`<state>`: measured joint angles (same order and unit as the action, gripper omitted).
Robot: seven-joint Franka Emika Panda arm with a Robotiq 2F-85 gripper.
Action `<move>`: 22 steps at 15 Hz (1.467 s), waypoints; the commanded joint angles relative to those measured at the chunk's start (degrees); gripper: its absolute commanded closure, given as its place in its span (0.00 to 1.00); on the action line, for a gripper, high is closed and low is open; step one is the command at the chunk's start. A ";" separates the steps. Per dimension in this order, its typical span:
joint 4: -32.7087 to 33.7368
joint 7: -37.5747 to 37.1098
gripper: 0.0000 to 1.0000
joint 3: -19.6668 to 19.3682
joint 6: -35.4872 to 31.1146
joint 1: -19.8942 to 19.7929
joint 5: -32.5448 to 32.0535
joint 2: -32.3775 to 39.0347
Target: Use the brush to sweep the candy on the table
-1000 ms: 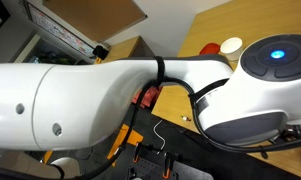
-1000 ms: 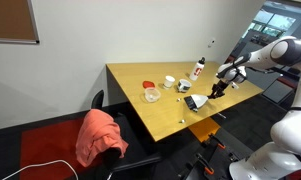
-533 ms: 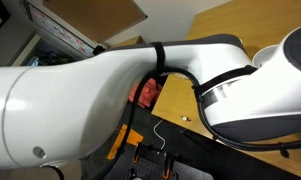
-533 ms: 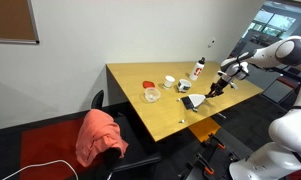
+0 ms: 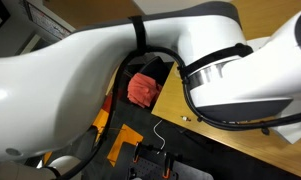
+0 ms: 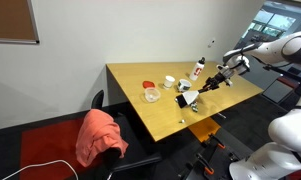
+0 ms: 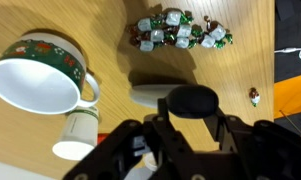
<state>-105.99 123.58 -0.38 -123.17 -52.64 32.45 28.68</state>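
In an exterior view the arm (image 5: pixel 80 70) is blocking most of the table (image 5: pixel 170 102). In an exterior view the gripper (image 6: pixel 220 80) is angling the brush (image 6: pixel 190 98) down, bristles low for sweeping. In the wrist view the jaws are clamping the brush handle, and the candy (image 7: pixel 180 28) is lying clustered ahead, beside the mug (image 7: pixel 40 75).

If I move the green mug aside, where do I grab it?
Probably the rim of the mug, from above, on the side away from its handle: the mouth faces up and looks empty, so the wall can be pinched inside and out.
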 commanded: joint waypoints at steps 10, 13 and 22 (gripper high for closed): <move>-0.99 1.18 0.84 -2.24 0.35 8.32 7.52 0.38; -1.29 0.93 0.84 -3.23 -3.40 10.41 7.02 2.58; 3.65 -1.22 0.84 -2.30 -17.67 13.45 5.63 15.28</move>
<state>-105.16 123.58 -2.85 -137.99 -39.93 38.79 40.75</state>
